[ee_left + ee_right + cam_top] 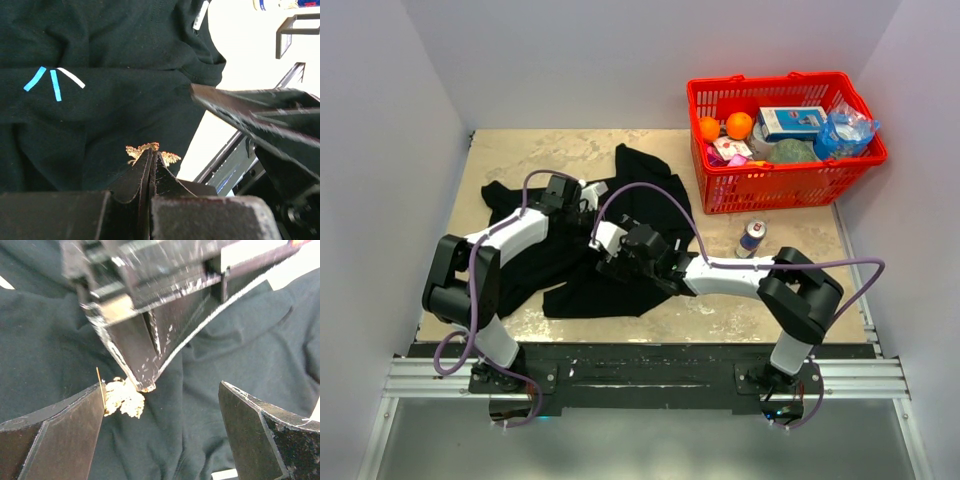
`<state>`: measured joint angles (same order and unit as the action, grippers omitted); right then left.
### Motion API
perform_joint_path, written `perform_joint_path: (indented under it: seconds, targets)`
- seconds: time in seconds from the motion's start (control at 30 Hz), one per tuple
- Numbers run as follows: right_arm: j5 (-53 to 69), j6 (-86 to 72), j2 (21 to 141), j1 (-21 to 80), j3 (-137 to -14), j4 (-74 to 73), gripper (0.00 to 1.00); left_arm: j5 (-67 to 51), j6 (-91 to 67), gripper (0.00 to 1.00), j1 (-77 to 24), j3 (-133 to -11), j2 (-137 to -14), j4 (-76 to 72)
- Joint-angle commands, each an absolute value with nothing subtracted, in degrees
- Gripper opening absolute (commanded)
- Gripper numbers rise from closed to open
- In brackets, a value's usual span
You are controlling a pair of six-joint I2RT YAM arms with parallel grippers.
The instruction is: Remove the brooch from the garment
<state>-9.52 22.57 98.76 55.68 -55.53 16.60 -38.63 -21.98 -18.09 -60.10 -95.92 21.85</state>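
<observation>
On desk, left of centre: garment lies crumpled, both pincers meet over its middle, brooch at the left pincer's tips.
Left pincer is clenched, its pads pressed together on the gold brooch. In the left wrist view the brooch's two ragged ends stick out on either side of the tips. Its long axis therefore runs crosswise to the fingers, left end slightly higher than right. Brooch rests against the black cloth; pinned through or not, cannot tell. Right pincer is released, jaws wide apart, straddling the left pincer's tips, with one finger touching the brooch's edge. White neck label sits upper right in the left wrist view. Red basket stands at the far right, can on its near side.
</observation>
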Motion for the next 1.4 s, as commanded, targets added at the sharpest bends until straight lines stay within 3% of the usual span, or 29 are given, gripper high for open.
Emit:
perform_joint_path:
  seconds: [0.0,0.63,0.77,1.0,1.17,1.2,1.23,1.37]
  targets:
    - [-10.64,17.67,99.14,54.15,-58.62,16.0,0.96,-37.53,-22.59,0.0,-18.54,-58.8,-92.2,21.71]
    - [-7.82,9.93,100.28,49.31,-57.65,13.18,0.97,-30.15,-19.78,0.01,-20.83,-58.44,-95.01,21.18]
    - [-7.47,10.02,97.92,45.54,-59.67,8.72,0.97,-31.38,-15.84,0.2,-20.48,-58.28,-92.65,22.06]
    - [-6.77,12.83,91.78,42.45,-61.7,-3.59,0.96,-33.32,-2.57,0.37,-20.82,-53.79,-85.44,20.22]
    - [-7.47,12.31,86.58,41.66,-62.4,-8.25,0.97,-25.25,9.21,0.45,-26.0,-47.47,-77.62,14.78]
    - [-7.56,12.22,85.35,41.57,-62.58,-8.7,0.98,-23.4,10.1,0.54,-28.8,-46.33,-76.48,13.46]
    - [-7.65,12.3,84.73,41.49,-62.75,-8.88,0.98,-21.2,11.41,0.57,-30.57,-44.06,-74.55,10.4]
    - [-8.52,13.18,81.74,40.87,-62.49,-8.79,0.98,-11.99,12.48,0.59,-35.5,-40.52,-74.44,4.67]
